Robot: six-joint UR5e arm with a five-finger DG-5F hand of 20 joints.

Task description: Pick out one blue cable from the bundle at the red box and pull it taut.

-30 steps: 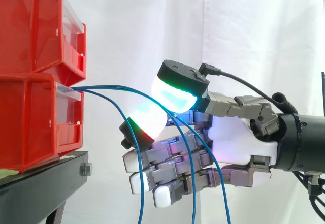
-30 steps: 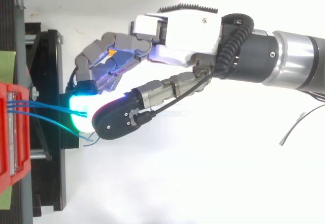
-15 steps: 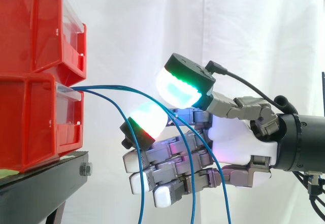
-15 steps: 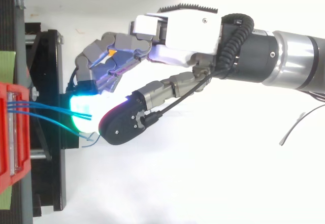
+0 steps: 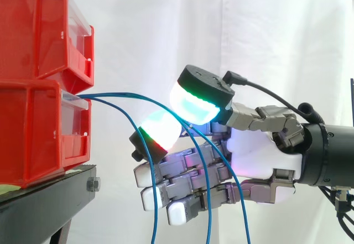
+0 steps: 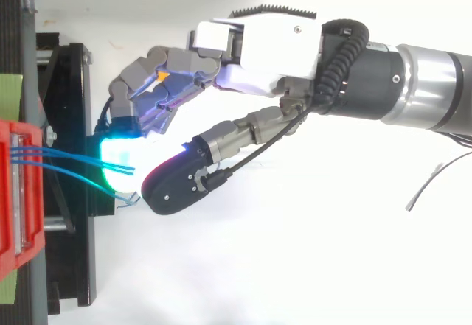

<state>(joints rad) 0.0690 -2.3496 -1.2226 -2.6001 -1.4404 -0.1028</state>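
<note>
Hovering near the lower red bin's [image 5: 38, 128] front edge, the hand [image 5: 260, 158] has thumb and finger pads [image 5: 160, 130] apart, slack blue cables [image 5: 110, 94] drooping through the gap, nothing clamped.

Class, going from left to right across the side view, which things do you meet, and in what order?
red bins → blue cables → hand → arm
</note>
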